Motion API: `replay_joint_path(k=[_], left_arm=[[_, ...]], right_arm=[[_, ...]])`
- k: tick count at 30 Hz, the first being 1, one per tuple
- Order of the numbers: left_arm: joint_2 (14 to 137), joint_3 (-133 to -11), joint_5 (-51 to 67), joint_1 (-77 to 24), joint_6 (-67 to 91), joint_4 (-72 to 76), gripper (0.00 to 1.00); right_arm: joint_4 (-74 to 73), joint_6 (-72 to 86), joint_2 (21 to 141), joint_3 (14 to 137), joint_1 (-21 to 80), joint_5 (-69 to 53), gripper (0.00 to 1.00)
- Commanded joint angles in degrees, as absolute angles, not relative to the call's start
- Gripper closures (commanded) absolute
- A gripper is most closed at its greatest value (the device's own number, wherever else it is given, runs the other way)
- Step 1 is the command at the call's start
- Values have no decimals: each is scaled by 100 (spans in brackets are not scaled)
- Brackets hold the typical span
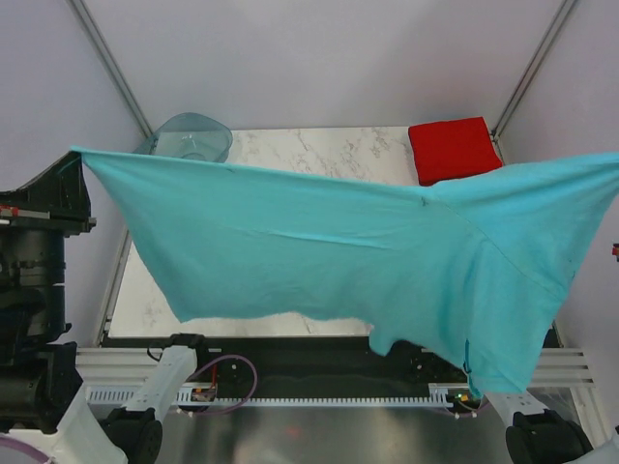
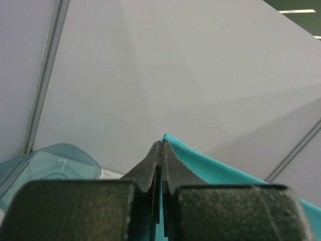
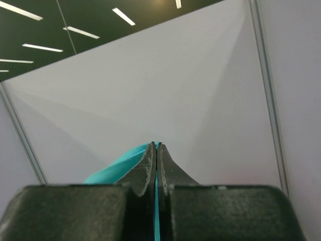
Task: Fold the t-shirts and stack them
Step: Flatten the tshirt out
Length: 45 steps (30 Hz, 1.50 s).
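A translucent teal tray [image 1: 190, 135], partly hidden, seems to rest on the white marble table's [image 1: 319, 150] far-left corner

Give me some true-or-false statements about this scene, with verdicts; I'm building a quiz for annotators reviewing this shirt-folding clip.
1. The turquoise t-shirt lies flat on the table. False: it hangs stretched in the air above the table.
2. The red t-shirt sits folded at the table's far right corner. True.
3. The left jaws are open. False: they are shut on an edge of the turquoise t-shirt.
4. The right jaws are shut on turquoise cloth. True.
5. The translucent teal tray rests on the red t-shirt. False: it sits at the far left corner, apart from it.
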<state>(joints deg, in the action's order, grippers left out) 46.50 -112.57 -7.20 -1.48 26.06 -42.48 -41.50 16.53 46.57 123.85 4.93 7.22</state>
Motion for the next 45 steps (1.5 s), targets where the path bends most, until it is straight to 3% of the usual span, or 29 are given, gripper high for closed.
replay_joint_path(k=[1, 9, 16, 18, 22, 28, 42, 45], left_arm=[[5070, -11066, -1054, -123, 2277, -4280, 98], [6169, -9591, -1345, -123, 1907, -3588, 98], [7591, -8106, -1590, -114, 1486, -2156, 98], [8213, -7902, -1573, -114, 1416, -1812, 98], [9400, -7830, -1494, -88, 1266, -1169, 98], [10414, -8261, -1564, -9, 1213, -950, 98], [11197, -8754, -1617, 360, 985, -765, 98], [11267, -8824, -1643, 360, 914, -765, 98]], right_arm=[[-3651, 1355, 5203, 11685, 510, 853, 100], [-1761, 914, 6248, 9434, 518, 46, 100], [1698, 642, 7589, 6727, 510, -955, 100], [2221, 545, 8171, 6645, 501, -1560, 100], [2434, 562, 10276, 7371, 510, -2283, 100], [2147, 81, 12055, 8925, 650, -2470, 100], [1653, -1650, 14150, 11714, 1239, -2224, 100], [1888, -1854, 14361, 11812, 1310, -2075, 100]])
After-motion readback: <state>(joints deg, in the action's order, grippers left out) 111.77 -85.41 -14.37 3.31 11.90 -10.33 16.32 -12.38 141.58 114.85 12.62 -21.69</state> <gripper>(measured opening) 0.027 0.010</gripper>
